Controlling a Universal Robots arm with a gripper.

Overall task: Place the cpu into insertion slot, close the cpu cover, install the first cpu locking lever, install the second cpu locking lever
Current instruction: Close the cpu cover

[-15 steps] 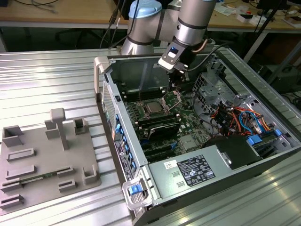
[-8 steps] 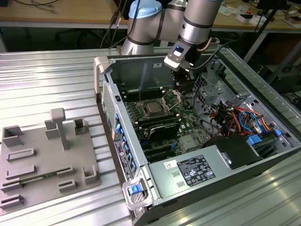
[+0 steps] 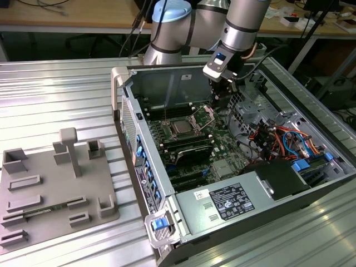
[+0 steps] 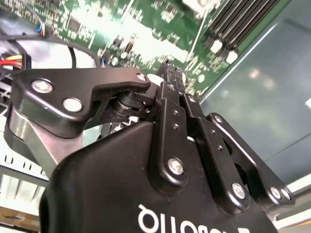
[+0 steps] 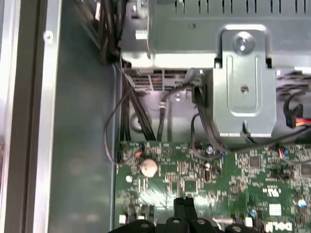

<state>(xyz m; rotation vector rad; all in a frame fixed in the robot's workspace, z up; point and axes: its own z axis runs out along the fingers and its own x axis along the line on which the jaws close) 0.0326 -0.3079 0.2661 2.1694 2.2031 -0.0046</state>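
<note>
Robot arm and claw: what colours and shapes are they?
The arm is made of round silver-grey tubes with light-blue caps on its joints. The claw is black, with flat jointed bars pinned by shiny silver screws, and white letters on its body.

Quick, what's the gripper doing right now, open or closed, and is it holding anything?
Gripper: jaws closed, nothing seen between them, over the green circuit board.

The cpu [image 3: 181,127] is showing silvery metal; the table [image 3: 55,94] is gleaming as ribbed metal; the end effector [image 4: 169,73] is shining smooth black.
</note>
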